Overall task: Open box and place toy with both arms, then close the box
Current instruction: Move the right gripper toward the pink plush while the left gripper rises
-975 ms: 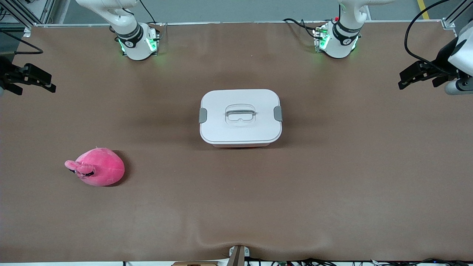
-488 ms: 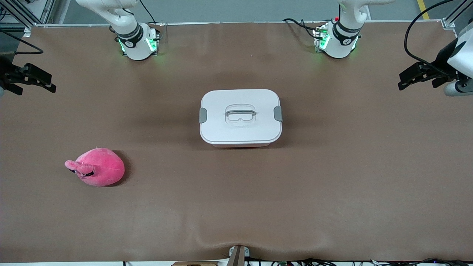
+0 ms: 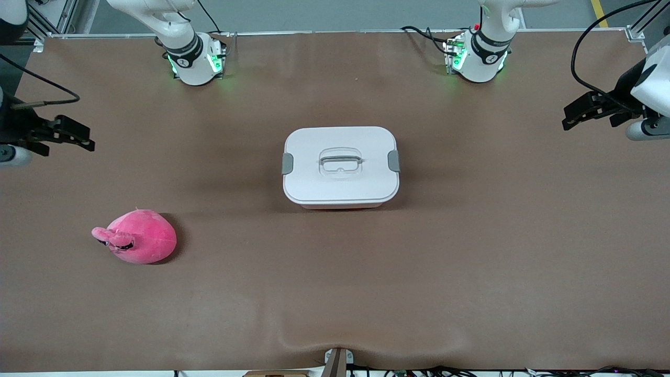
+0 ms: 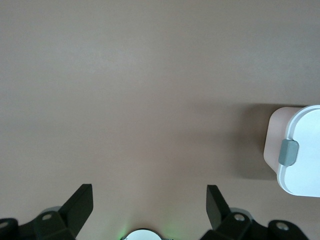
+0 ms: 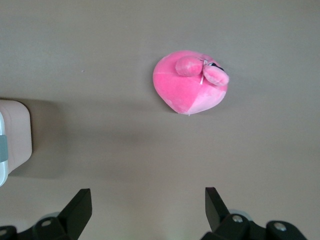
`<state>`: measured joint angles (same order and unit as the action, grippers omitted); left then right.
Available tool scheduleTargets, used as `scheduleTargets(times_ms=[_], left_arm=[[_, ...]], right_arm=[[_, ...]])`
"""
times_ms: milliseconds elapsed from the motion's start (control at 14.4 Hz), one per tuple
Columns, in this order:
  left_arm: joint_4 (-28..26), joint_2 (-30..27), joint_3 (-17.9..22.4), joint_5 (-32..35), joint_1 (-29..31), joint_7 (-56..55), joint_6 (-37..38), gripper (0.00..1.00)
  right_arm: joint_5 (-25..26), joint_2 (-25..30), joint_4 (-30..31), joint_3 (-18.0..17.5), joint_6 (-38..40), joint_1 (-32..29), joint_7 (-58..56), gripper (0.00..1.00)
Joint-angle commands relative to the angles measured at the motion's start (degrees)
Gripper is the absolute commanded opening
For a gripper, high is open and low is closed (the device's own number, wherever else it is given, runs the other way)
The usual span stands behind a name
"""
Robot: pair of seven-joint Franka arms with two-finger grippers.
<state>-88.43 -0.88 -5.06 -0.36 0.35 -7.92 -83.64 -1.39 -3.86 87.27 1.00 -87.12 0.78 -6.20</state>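
Now, jaws first: left gripper (image 3: 573,116) spread wide and empty, up over bare table (image 3: 335,293) toward the left arm's end, well apart from the box (image 3: 341,166). Right gripper (image 3: 78,139) likewise wide open, holding nothing, up over the right arm's end, well apart from the box too.

Box at mid-table, white lid (image 3: 340,183) on, both grey clips (image 3: 287,163) seemingly latched, handle (image 3: 341,160) recessed. Toy (image 3: 137,243) nearer the front camera than the box, off toward the right arm's end, lying loose on the table; seen under the right wrist camera (image 5: 190,82).

Nothing begun yet, by the look of it. Likely trouble: releasing one clip alone and dragging the light box sideways; lifting the lid unevenly and jamming it; pinching the soft toy off-centre and letting it roll away.
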Motion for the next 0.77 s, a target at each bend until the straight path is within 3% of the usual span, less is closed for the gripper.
scheduleTargets(times_ms=[0, 139, 348, 697], left_arm=[[0.36, 1.05, -0.39, -0.08, 0.88, 1.14, -0.3, 1.0], [0.36, 1.84, -0.39, -0.25, 0.79, 0.36, -0.3, 1.0], [2.46, 4.73, -0.39, -0.16, 0.79, 0.45, -0.3, 1.0], [2.65, 5.54, -0.65, -0.95, 0.0, 0.01, -1.69, 1.0]], right_arm=[[0.78, -2.1, -1.76, 0.14, 0.81, 0.45, -0.39, 1.0], [1.56, -4.12, -1.76, 0.05, 1.08, 1.67, -0.3, 1.0], [7.35, -8.16, -1.84, 0.05, 0.9, 3.17, -0.39, 1.0], [6.93, -12.56, -1.23, 0.23, -1.37, 0.2, -0.48, 1.0]])
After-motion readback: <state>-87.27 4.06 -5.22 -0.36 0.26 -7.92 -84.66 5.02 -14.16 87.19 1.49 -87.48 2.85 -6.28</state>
